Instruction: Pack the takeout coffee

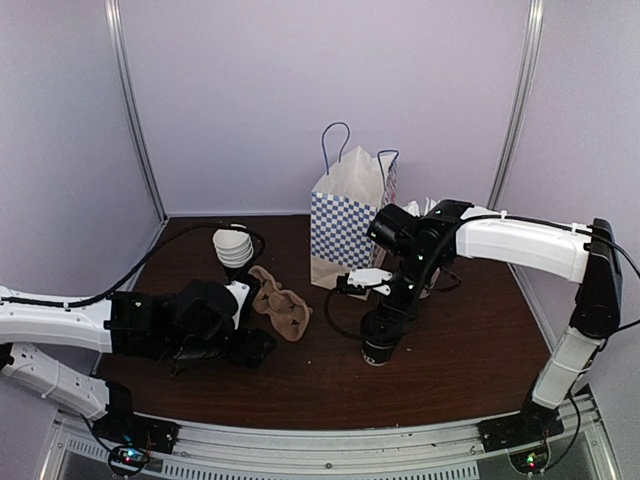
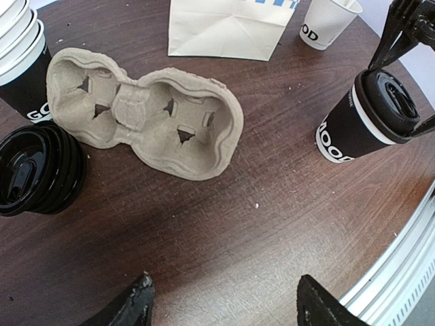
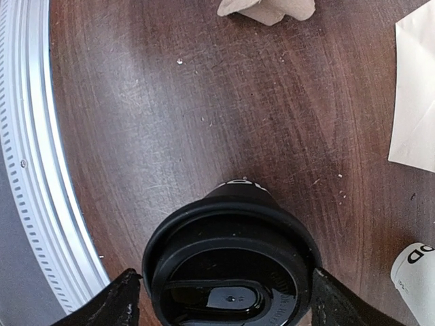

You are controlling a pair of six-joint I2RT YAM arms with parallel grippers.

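Along the near edge of the dark wood table (image 1: 470, 360) runs a ribbed metal rail (image 1: 330, 452), and pale walls (image 1: 300, 90) shut in the left, back and right sides. Open wood lies across the near middle, between the two arms, and again at the right, under the long span of the right arm (image 1: 520, 245). At the left, the left gripper (image 2: 224, 282) hangs low over the table, its jaws wide with bare wood between them, well apart from the coffee. Ahead of it a pulp cup carrier (image 2: 146, 122) lies flat. At the carrier's left-hand end in the wrist view sit a stack of black lids (image 2: 37, 170) and, just beside them, a stack of lidless black cups (image 2: 17, 61), both crowding that end. Past the carrier's other end a stretch of bare wood reaches the takeout coffee (image 1: 378, 348), which stands upright on the table right of centre, in front of the checkered bag (image 1: 345, 225). The right gripper (image 3: 224, 299) stands over it from above, jaws spread wide and set against the rim of its lid on both sides, closing on the cup. The bag stands upright near the back, taller than the cup, handles up, with bare wood between its foot and the cup. Just right of the bag stands a white cup (image 2: 326, 20), largely hidden in the top view by the right arm, whose wrist sits close beside the bag's right side, above the coffee.
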